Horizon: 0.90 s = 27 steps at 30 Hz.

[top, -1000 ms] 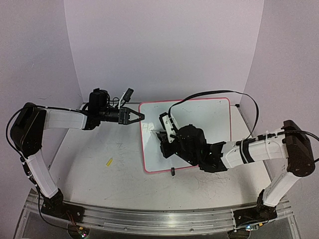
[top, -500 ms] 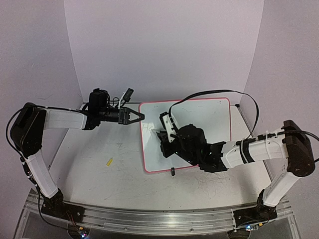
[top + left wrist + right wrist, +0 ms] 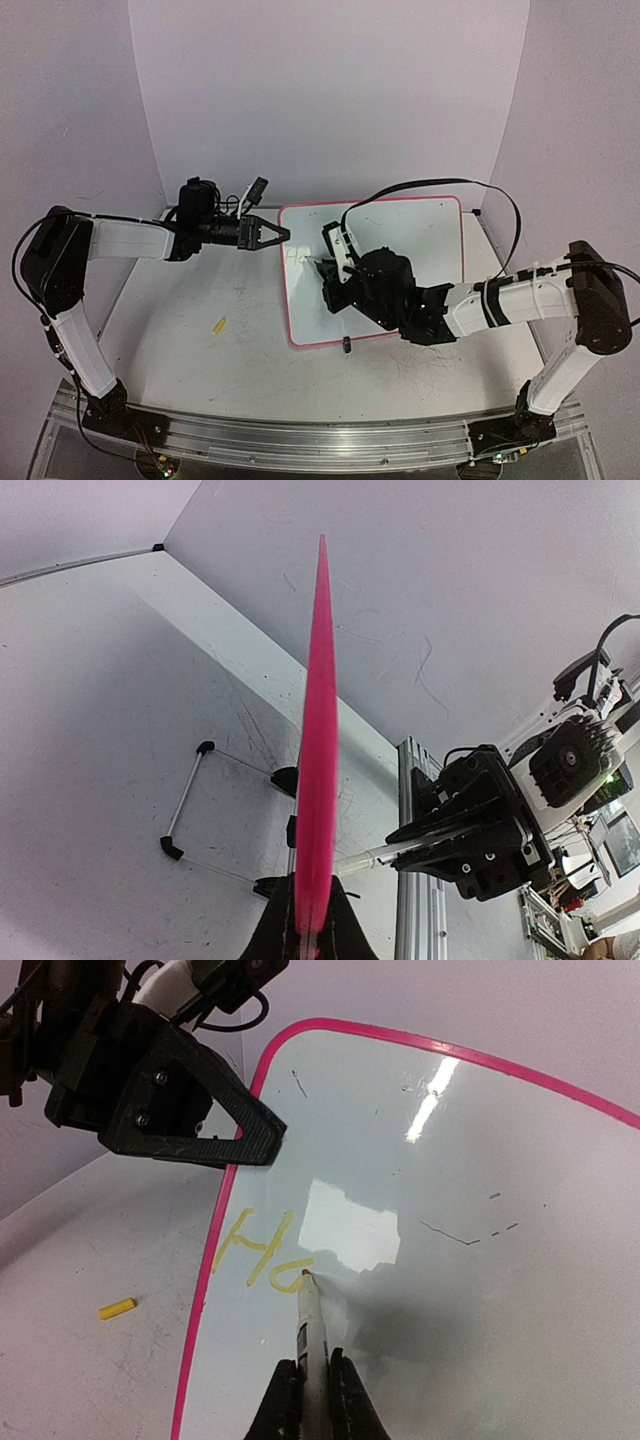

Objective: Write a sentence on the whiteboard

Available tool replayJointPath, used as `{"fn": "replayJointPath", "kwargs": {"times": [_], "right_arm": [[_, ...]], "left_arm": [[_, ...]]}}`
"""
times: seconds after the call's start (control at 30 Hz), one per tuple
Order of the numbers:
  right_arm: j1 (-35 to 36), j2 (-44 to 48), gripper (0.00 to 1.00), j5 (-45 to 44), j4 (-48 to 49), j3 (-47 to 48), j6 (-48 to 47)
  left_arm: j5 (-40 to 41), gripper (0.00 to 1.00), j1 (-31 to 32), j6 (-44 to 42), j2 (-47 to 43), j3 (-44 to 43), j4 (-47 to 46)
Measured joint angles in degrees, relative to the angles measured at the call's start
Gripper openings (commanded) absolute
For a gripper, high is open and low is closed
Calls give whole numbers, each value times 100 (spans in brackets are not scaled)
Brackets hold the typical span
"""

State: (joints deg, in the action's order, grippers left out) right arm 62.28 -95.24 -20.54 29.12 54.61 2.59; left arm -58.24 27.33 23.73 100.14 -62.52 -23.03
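1. There are two pincers. The right pincer [image 3: 312, 1368] is clenched on one marker [image 3: 306, 1320], which stands between its two fingers with the tip pointing away from the wrist.
2. The marker's tip touches the whiteboard [image 3: 480, 1140] at the end of the yellow writing.
3. The sentence [image 3: 262, 1255] so far amounts to two yellow-green letters, an "H" and a rounder one beside it. They sit just inside the board's left rim, in its far-left part as the top camera sees it.
4. The left pincer [image 3: 310, 922] is clamped on the whiteboard's pink rim. In its wrist view the rim runs edge-on between the two black fingers. In the top view this grip is at the board's far-left corner, near the two letters.
5. There is one whiteboard, white with rounded corners. It stands propped up on the worktop [image 3: 200, 370] between the two arms, turned a little askew, and the right arm reaches over its near half.
6. One small black foot [image 3: 345, 345] shows at the board's near edge. A second dark speck sits by the far-right corner, but it is too small to tell what it is.
7. One short yellow piece [image 3: 218, 325] lies alone on the worktop, well apart from the board on its left side.
8. One black cable loops from the right wrist over the board's far edge.
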Motion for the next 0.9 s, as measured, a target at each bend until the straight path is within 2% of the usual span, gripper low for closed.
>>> {"fn": "replayJointPath", "kwargs": {"times": [0.9], "right_arm": [[-37,-2,0,-83,2,101,-17]], "left_arm": [[-2,0,2,2,0,0,-2]]}}
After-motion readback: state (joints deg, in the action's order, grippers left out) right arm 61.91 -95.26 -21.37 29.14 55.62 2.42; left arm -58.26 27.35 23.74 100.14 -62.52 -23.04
